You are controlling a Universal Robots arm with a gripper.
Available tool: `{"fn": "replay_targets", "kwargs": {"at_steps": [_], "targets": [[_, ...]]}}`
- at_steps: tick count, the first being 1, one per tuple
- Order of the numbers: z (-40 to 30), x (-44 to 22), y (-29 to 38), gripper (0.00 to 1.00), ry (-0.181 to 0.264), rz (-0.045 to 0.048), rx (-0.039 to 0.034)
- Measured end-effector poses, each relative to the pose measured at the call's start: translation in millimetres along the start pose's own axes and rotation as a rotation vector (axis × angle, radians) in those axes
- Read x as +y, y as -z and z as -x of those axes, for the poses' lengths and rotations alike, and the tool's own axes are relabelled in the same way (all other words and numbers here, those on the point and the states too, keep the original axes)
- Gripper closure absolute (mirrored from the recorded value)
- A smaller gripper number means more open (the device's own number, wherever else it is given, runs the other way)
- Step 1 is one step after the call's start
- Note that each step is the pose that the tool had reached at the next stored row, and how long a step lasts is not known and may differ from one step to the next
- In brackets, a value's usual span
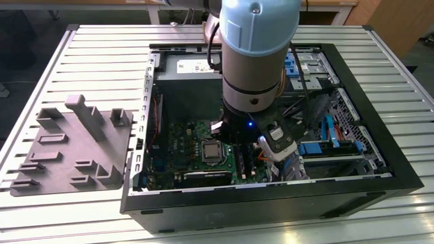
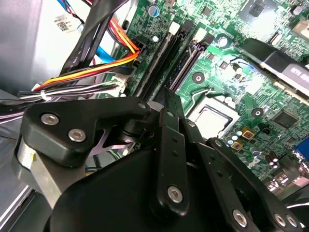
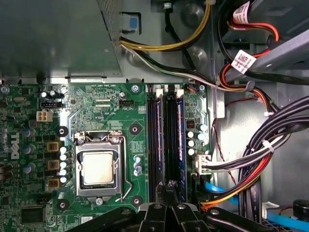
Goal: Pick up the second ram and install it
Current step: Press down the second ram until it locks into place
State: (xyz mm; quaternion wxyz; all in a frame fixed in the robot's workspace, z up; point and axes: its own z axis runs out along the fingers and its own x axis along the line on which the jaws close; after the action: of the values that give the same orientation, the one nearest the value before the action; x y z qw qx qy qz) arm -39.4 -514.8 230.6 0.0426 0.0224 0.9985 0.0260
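My gripper (image 3: 169,183) is low inside the open computer case (image 1: 271,201), directly over the long black memory slots (image 3: 166,135) of the green motherboard (image 3: 96,101). In both wrist views its two fingers meet in a narrow point (image 2: 166,94) just above the slots, so it reads as shut. Two sticks stand in the dark slots, and none is between the fingers. In the exterior view the thick arm (image 1: 254,76) reaches straight down into the case. The grey tray (image 1: 68,147) lies at the exterior view's left of the case, and no stick lies on it.
A processor socket (image 3: 96,166) sits beside the slots. Bundles of coloured cables (image 3: 251,169) crowd the other side, close to the fingers. A metal power supply box (image 3: 58,34) and drive bays (image 1: 318,66) stand at the far end of the case.
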Motion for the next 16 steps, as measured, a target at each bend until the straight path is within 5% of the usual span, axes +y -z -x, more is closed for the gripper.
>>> {"fn": "replay_targets", "kwargs": {"at_steps": [16], "targets": [[0.5, -11.6, -0.2, 0.89, 0.0, 0.0, 0.0]]}}
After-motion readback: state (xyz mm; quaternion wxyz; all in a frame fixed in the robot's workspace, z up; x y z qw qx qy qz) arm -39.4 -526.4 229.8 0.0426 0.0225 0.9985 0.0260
